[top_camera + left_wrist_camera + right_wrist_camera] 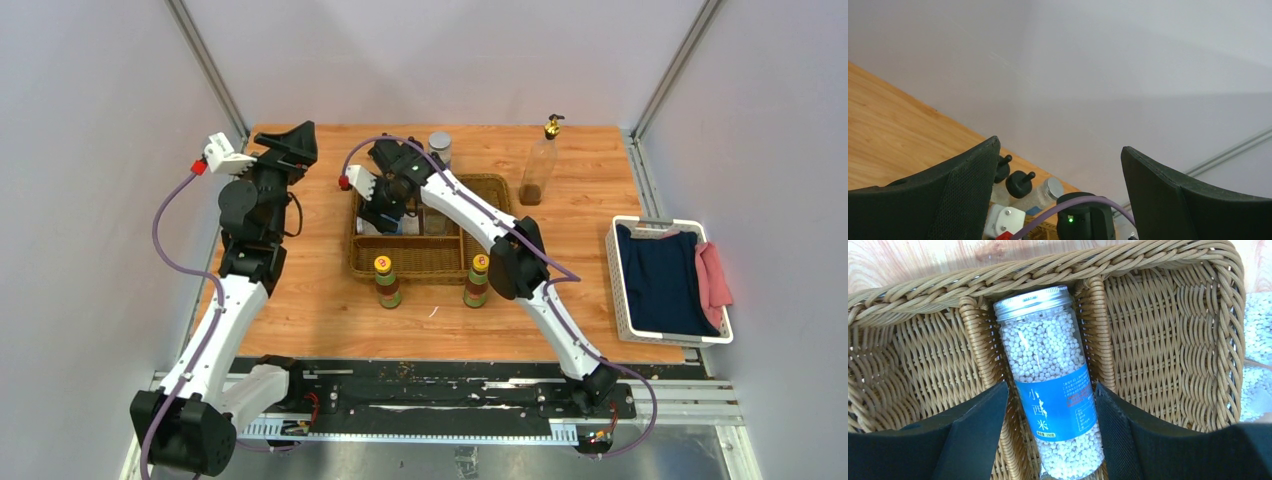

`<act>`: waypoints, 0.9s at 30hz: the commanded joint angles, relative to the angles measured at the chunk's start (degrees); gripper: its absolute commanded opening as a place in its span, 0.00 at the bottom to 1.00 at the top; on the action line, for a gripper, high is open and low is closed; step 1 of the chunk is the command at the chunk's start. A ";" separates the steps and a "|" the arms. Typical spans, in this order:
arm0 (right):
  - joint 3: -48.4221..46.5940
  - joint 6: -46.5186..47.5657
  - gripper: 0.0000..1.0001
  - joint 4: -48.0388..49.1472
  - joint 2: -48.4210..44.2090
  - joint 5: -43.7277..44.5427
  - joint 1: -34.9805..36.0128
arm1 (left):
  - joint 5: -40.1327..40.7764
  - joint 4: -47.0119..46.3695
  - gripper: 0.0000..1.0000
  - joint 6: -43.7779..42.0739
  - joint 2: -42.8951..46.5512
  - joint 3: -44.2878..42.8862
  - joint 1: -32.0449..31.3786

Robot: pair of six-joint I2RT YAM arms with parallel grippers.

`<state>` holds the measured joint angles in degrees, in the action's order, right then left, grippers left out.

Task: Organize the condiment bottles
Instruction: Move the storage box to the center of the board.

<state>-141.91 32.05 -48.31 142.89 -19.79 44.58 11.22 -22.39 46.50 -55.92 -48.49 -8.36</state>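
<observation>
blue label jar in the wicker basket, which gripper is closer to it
Right. The right gripper straddles the jar in the basket, one finger each side. The left gripper hangs above the table, left of the basket.

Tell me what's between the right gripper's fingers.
A grey-lidded jar of white beads with a blue label, in the wicker basket. The right gripper straddles it; the right wrist view shows this.
</observation>
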 commanded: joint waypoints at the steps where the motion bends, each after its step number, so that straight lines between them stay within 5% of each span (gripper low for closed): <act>1: -0.84 0.42 0.67 0.28 2.09 1.33 -0.79 | 1.65 -2.56 0.92 0.10 0.61 1.41 -0.31; 27: -0.12 0.26 0.65 3.65 4.33 5.32 -1.12 | 1.78 -4.68 0.92 0.21 0.38 3.69 -0.34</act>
<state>-141.88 32.01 -45.87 145.25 -18.00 44.34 11.70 -25.15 46.57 -55.86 -45.95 -8.40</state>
